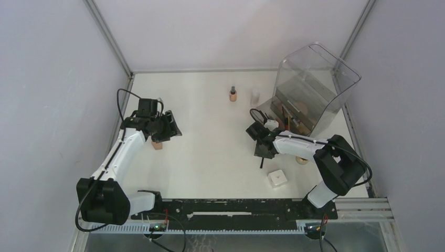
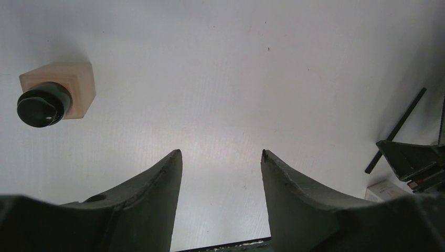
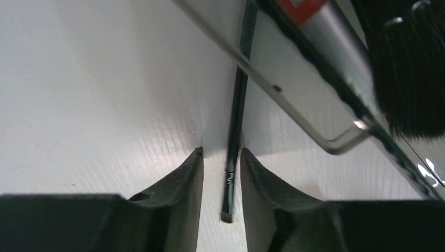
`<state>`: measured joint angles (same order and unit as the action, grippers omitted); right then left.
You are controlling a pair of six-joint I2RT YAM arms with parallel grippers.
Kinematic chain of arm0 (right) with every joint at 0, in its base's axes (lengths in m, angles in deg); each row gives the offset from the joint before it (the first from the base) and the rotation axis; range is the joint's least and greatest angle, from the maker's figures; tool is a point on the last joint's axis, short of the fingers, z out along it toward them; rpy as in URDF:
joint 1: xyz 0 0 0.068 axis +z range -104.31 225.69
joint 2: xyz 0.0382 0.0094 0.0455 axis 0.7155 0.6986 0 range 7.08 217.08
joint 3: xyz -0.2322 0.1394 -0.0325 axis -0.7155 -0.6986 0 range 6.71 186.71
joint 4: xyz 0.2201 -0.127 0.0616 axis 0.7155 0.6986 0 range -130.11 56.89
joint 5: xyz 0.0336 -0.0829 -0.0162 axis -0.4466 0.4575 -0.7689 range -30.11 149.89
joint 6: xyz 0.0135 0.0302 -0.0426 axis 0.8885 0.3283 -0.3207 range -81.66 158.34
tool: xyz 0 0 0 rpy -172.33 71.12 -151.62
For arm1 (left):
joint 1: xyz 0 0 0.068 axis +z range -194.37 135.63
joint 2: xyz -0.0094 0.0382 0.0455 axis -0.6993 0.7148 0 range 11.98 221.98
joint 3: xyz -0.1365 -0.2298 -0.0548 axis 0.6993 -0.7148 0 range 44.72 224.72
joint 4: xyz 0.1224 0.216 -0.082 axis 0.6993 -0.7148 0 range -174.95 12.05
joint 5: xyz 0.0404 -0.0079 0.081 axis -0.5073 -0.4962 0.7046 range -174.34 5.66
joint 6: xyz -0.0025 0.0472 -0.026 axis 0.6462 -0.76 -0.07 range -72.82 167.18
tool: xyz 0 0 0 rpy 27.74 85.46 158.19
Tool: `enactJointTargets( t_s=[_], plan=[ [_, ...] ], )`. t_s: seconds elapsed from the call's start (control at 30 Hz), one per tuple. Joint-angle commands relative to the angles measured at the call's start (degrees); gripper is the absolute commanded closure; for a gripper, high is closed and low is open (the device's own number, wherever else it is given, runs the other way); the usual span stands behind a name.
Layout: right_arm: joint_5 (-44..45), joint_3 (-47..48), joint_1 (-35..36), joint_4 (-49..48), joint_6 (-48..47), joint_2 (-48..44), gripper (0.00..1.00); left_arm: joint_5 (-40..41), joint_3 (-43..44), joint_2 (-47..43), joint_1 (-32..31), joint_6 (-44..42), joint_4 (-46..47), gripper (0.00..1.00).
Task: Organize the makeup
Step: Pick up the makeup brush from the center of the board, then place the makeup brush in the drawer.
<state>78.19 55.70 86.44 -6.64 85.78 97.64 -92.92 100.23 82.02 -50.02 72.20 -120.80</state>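
Observation:
A thin black makeup brush handle (image 3: 237, 113) lies on the white table, its end between the fingers of my right gripper (image 3: 221, 150). The jaws stand narrowly apart: the handle rests against the right finger, with a gap on the left side. In the top view that gripper (image 1: 261, 148) is low at the table beside the clear bin (image 1: 315, 84), the handle's end (image 1: 261, 163) poking out below it. My left gripper (image 1: 170, 128) hovers open and empty (image 2: 220, 153) next to a tan dark-capped bottle (image 1: 156, 144) (image 2: 50, 100).
A white box (image 1: 277, 178) and a round tan puff (image 1: 302, 160) lie near the right arm. A tan bottle (image 1: 233, 94) and a pale one (image 1: 255, 95) stand at the back. The tilted bin holds a black-bristled brush (image 3: 404, 68) and a red item (image 3: 299, 8).

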Motion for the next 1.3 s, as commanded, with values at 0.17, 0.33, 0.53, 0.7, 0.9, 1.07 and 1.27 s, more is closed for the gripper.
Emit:
enactJointTargets(
  t_s=[0.17,0.33,0.53,0.7,0.9,1.07,1.27],
  plan=[
    [-4.02,-2.11,2.97,-11.58,-5.11,1.46,1.0,1.2,1.34,-0.14,0.41,-1.4,0.36,0.39],
    [-10.9,1.77,8.51,-13.24,-16.61,-0.27,1.0,1.16,1.05,0.92,0.41,-1.89,0.15,0.39],
    [-4.34,13.29,14.82,-3.29,-33.22,-3.87,1.0,0.0,1.08,1.15,0.4,-2.24,1.06,0.39],
    [12.64,19.27,11.42,6.95,-40.06,-7.59,1.0,-4.32,1.33,1.08,0.41,-1.24,4.16,0.39],
    [21.95,17.41,1.21,10.48,-40.37,-12.86,1.0,-7.4,-0.11,0.23,-0.26,0.81,7.24,0.39],
    [24.02,16.6,-4.23,8.74,-43.07,-12.33,1.0,-8.06,-0.64,1.7,-0.72,1.75,8.42,0.39],
    [24.47,18.83,-9.69,6.9,-43.34,-6.6,0.51,-7.59,-0.92,2.07,-1.04,2.73,8.53,0.38]
  ],
)
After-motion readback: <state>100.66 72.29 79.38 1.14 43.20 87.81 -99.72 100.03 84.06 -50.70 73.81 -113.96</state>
